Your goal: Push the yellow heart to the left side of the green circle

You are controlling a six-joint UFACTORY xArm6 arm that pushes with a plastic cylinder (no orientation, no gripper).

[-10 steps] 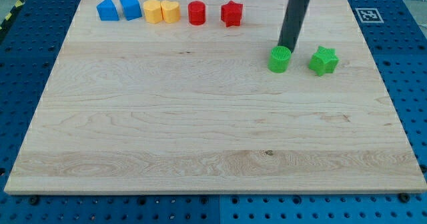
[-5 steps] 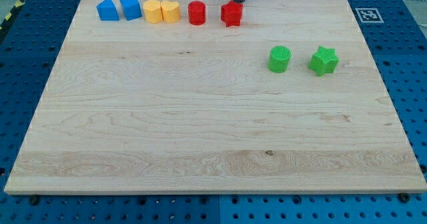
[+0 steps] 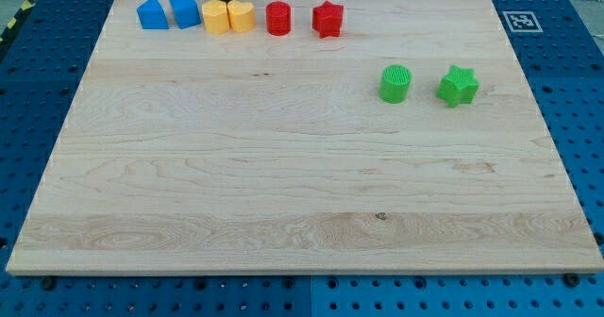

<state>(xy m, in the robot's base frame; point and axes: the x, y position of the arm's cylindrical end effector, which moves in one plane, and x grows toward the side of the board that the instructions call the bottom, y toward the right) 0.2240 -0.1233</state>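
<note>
The yellow heart (image 3: pixel 242 17) sits in a row of blocks along the view's top edge of the wooden board (image 3: pixel 283 166). It touches a yellow hexagon-like block (image 3: pixel 216 17) on its left. The green circle (image 3: pixel 395 83) stands apart at the view's right, below the row. My tip (image 3: pixel 219 0) is at the very top of the view, just above the yellow hexagon-like block and up-left of the yellow heart. Most of the rod is cut off by the frame.
Two blue blocks (image 3: pixel 151 13) (image 3: pixel 185 10) stand at the left end of the row. A red circle (image 3: pixel 278 19) and a red star (image 3: pixel 327 19) stand right of the heart. A green star (image 3: pixel 458 86) sits right of the green circle.
My tip has moved from beside the green circle up to the top edge, then left along the row to above the yellow blocks. No block has moved.
</note>
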